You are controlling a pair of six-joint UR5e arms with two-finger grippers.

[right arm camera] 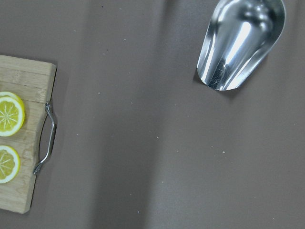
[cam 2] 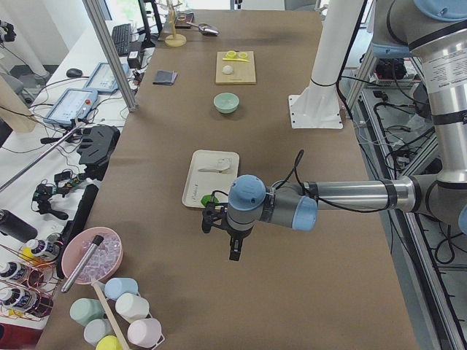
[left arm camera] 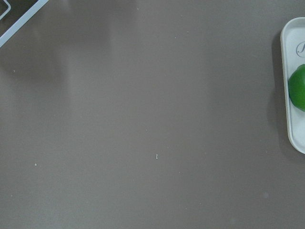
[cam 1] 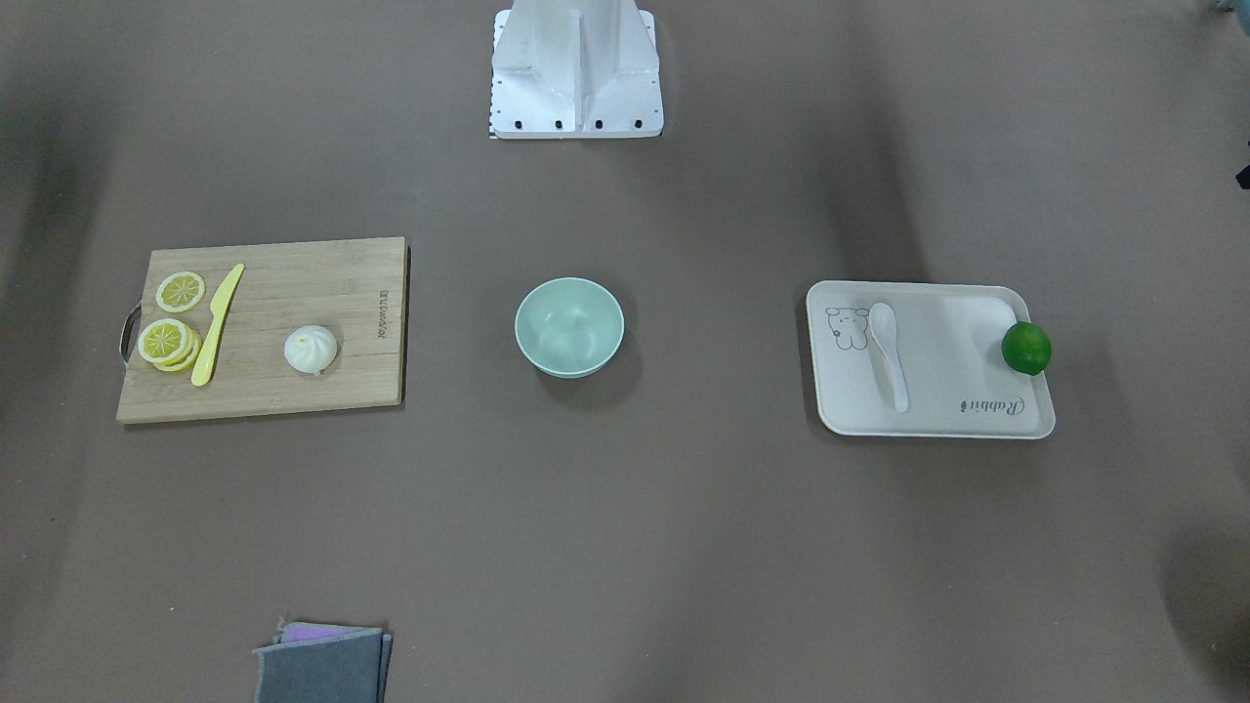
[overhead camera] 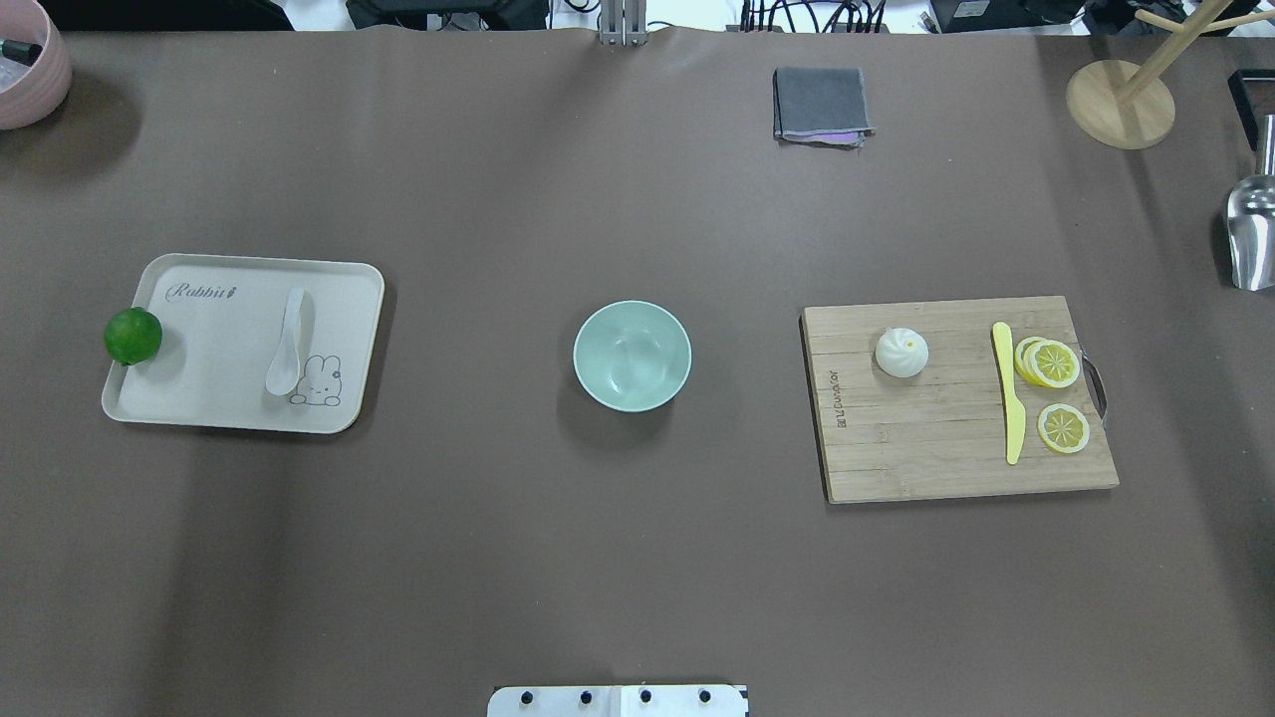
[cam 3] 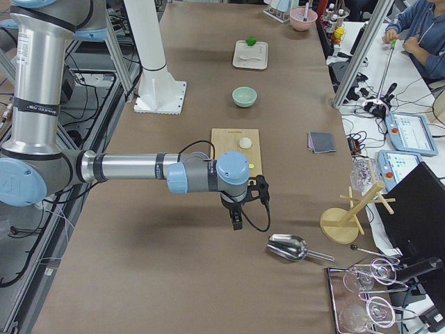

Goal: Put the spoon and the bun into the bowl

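Note:
The white spoon [overhead camera: 286,344] lies on the beige tray [overhead camera: 199,398] at the table's left. The white pleated bun [overhead camera: 901,353] sits on the wooden cutting board [overhead camera: 946,468] at the right. The mint-green bowl [overhead camera: 632,356] stands empty between them at the table's middle. My left gripper [cam 2: 233,254] shows only in the exterior left view, hanging over bare table beyond the tray's lime end. My right gripper [cam 3: 236,223] shows only in the exterior right view, beyond the board's handle end. I cannot tell whether either is open or shut.
A green lime [overhead camera: 132,336] sits at the tray's outer edge. A yellow knife [overhead camera: 1011,403] and lemon slices [overhead camera: 1054,364] lie on the board. A folded grey cloth [overhead camera: 819,104], a wooden stand [overhead camera: 1121,100], a metal scoop [right arm camera: 240,45] and a pink bowl [overhead camera: 30,70] lie along the table's far side and corners.

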